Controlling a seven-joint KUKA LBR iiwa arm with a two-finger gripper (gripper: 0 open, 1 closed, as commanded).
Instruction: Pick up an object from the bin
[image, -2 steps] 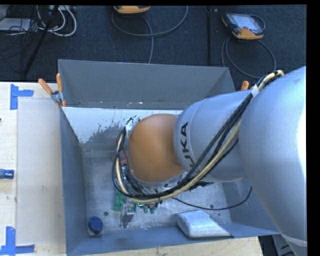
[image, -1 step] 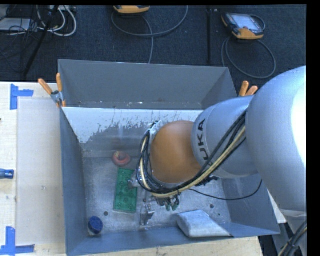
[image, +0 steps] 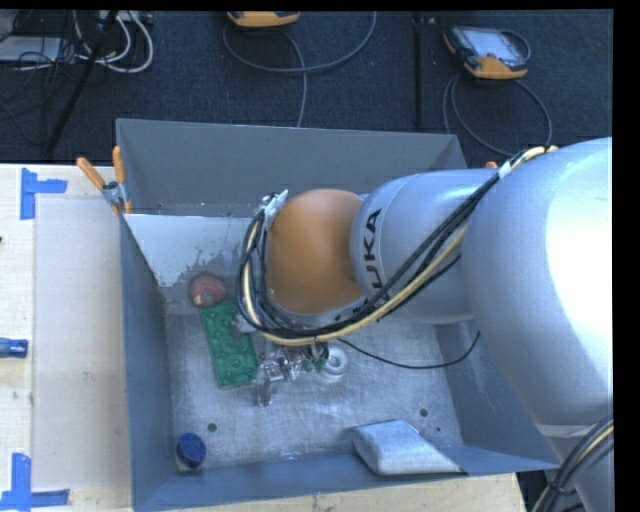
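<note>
My gripper (image: 268, 378) pokes out from under the arm's orange cover, low over the bin floor near the middle. It sits right at the lower right corner of a flat green rectangular pad (image: 226, 345) that lies tilted on the floor. I cannot make out whether it touches the pad. Just right of the gripper lies a small white ring-shaped thing (image: 332, 361), partly hidden by the arm. A reddish-brown ball (image: 207, 290) rests above the pad, near the bin's back left slope.
In the front left corner of the bin lies a small blue cap (image: 190, 450). A pale grey wedge-shaped block (image: 398, 446) lies by the front wall. The arm and its cables cover the bin's middle and right.
</note>
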